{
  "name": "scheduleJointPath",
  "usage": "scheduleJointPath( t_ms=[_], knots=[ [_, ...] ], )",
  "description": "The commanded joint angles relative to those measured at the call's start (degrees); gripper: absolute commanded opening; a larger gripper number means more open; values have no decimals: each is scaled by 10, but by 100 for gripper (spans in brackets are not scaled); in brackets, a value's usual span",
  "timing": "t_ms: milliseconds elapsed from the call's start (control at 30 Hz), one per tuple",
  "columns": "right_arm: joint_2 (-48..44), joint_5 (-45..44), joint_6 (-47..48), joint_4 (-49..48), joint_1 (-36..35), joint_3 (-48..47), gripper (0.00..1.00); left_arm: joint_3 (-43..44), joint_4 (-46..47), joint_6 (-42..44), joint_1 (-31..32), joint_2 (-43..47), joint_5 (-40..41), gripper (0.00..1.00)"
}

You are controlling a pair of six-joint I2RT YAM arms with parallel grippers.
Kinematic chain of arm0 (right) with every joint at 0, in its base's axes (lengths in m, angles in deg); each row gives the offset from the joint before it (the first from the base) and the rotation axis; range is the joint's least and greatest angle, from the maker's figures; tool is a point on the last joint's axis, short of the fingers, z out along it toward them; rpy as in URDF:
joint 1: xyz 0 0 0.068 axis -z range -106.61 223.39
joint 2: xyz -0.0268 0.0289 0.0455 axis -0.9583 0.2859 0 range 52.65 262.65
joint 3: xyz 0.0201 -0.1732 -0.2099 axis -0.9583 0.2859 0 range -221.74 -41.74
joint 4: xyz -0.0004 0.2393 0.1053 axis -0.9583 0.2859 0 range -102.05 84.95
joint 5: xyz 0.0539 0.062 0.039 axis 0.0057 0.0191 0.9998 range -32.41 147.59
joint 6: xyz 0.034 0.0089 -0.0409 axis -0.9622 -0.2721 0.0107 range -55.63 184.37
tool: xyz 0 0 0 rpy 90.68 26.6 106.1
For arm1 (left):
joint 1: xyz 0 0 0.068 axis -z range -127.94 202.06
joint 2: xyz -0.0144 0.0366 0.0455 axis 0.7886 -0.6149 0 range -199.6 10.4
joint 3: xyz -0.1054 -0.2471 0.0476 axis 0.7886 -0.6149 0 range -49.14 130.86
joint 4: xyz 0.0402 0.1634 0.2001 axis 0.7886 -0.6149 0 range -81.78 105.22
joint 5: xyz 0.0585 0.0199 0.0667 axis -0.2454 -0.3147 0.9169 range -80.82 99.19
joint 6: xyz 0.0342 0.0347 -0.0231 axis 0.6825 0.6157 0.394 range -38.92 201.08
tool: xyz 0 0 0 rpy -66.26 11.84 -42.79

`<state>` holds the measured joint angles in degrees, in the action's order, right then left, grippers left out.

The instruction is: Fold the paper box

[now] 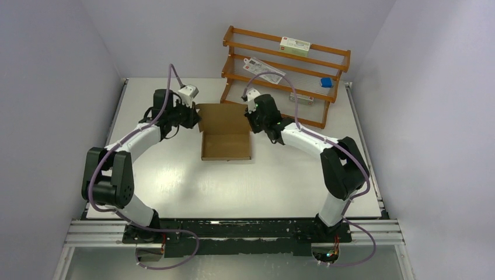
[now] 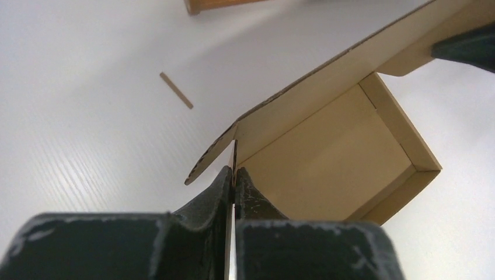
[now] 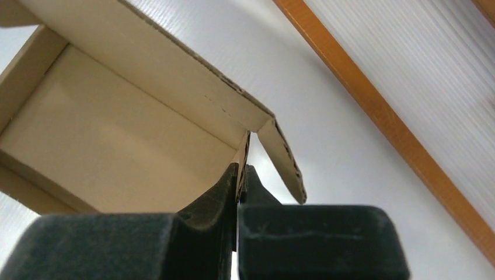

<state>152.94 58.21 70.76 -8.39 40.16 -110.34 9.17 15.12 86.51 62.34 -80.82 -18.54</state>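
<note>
We see the paper box (image 1: 226,144) near the middle of the white table (image 1: 192,186), between the two arms, its long sides running left to right. It is partly formed. The near part is a shallow open tray with low walls standing. Behind it a broad panel rises from the tray's far edge, tilted rather than flat.

In the left wrist view, the left gripper (image 2: 234,175) is closed on the thin side flap at the left end of the raised panel. The cardboard is pinched between its two dark fingers (image 2: 210,195). A small ear flap sticks out from the panel just above that grip. A thin brown strip (image 2: 176,90) lies on the table well apart from the box.

In the right wrist view, the right gripper (image 3: 241,174) mirrors this. It is clamped on the side flap at the panel's right end, with another ear flap hanging out just beside its fingers. The box's inner floor and walls look plain brown and unprinted from both wrists.

An orange wooden rack (image 3: 373,96) stands at the back right of the table, close behind the right gripper. In the overhead view we see a white and green carton (image 1: 295,45) on its top shelf. A small blue object (image 1: 326,83) sits lower down, toward the rack's right end.
</note>
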Motion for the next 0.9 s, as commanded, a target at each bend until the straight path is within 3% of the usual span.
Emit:
scheduleJointPath(
  t_ms=[0,367,867],
  knots=[
    [-14,-96,-119,-64,-49,16,1,-32,75,-120,46,34,52,5],
    [4,-193,-269,-59,-88,4,3,-94,164,-280,103,69,128,6],
    [-18,-304,-348,-134,-148,113,4,-211,245,-346,155,124,178,9]
  ],
)
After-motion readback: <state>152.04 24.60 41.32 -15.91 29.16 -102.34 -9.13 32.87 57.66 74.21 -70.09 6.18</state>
